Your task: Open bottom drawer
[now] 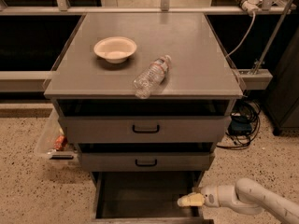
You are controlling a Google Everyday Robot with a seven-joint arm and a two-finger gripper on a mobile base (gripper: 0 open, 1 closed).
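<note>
The bottom drawer (140, 195) of the grey metal cabinet stands pulled out, its dark grey inside showing; its front and handle are cut off by the lower edge of the view. My gripper (188, 200), with pale yellowish fingers on a white arm, hangs over the drawer's right front corner, by its right wall. Above it are the middle drawer front (145, 162) and the taller top drawer front (145, 129), each with a black loop handle, both pushed in.
A white bowl (115, 48) and a clear plastic bottle (152, 75) lying on its side rest on the cabinet top (196, 55). A clear bin (55, 141) sits on the speckled floor at left. Cables (243, 125) lie at right.
</note>
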